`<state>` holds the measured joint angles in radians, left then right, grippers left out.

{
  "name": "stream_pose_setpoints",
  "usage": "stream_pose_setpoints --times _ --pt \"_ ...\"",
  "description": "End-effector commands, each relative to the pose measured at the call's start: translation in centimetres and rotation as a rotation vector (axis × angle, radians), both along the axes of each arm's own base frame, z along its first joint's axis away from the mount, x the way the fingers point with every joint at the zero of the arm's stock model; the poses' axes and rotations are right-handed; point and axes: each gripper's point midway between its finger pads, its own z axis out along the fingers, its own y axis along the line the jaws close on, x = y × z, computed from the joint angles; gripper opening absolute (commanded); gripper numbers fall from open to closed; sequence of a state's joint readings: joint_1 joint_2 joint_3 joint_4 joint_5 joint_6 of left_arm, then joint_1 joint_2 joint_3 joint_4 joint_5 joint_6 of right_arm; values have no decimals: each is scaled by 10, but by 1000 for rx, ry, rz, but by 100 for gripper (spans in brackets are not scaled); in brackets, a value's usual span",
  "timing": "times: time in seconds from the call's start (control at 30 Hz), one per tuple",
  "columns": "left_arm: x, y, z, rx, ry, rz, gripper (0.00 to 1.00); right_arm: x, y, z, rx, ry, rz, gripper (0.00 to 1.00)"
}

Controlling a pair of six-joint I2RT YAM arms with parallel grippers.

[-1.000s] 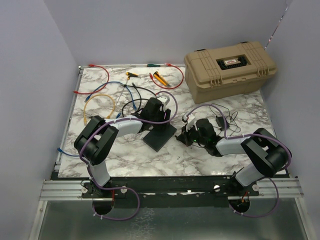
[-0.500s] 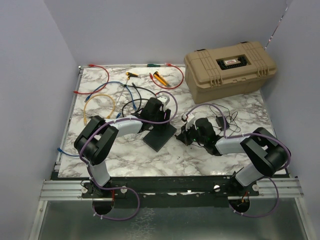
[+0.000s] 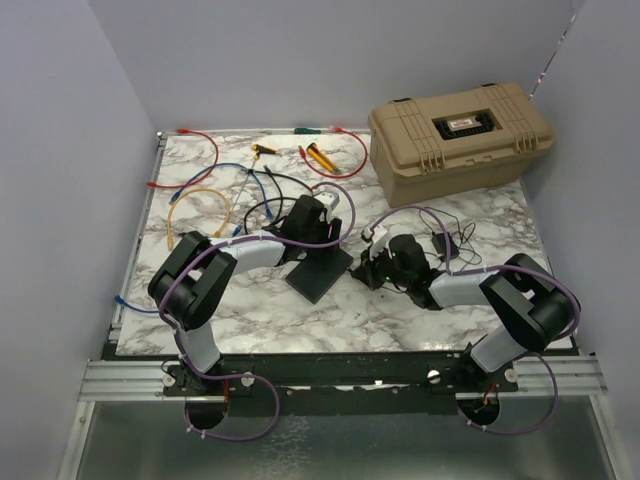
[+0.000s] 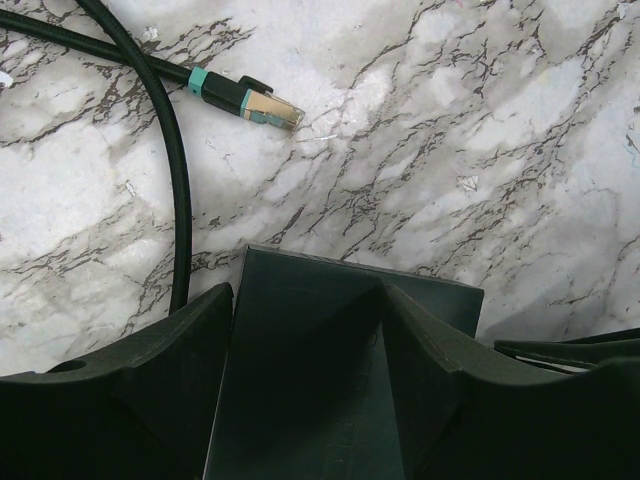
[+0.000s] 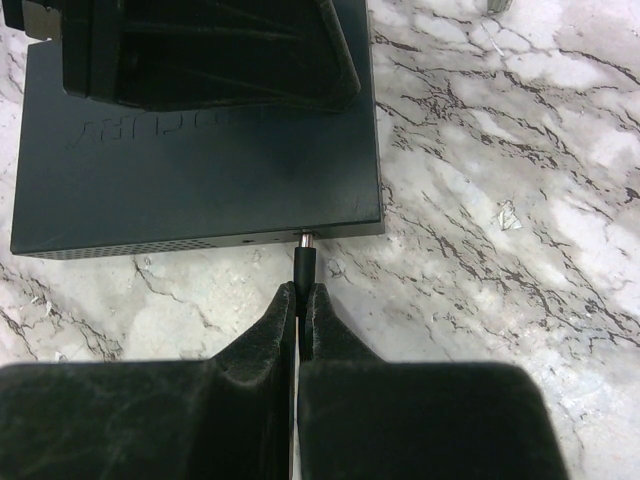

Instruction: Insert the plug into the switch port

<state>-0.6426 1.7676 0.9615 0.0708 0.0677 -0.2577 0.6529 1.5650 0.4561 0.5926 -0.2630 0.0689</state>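
Since the previous frame, my right end effector point(image 5: 298, 300) has edged toward the switch point(image 5: 200, 170); it is pinched on the plug point(image 5: 303, 265), whose tip meets the switch edge just ahead. My left end effector point(image 4: 305, 330) clamps the switch from both sides.

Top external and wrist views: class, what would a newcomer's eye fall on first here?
The right gripper, shut on the black plug, holds its tip at the edge of the switch. The left gripper clamps the switch. A big tan case sits at the far right corner of the table.
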Motion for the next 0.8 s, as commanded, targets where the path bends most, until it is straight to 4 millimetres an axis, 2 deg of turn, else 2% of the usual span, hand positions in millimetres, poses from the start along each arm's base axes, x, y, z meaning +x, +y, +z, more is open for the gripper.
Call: stream_pose_setpoints --times 0.0,0.27,0.47,0.77 --pt "-33 28 -46 130 149 -13 62 9 8 7 -3 -40 15 1" --pt "-44 22 -44 91 172 -21 61 17 12 18 5 -72 18 1" --pt "-63 16 -47 67 196 -40 61 24 18 37 25 -117 26 1" --pt "-85 4 -40 14 203 -70 61 34 29 51 54 -147 41 1"
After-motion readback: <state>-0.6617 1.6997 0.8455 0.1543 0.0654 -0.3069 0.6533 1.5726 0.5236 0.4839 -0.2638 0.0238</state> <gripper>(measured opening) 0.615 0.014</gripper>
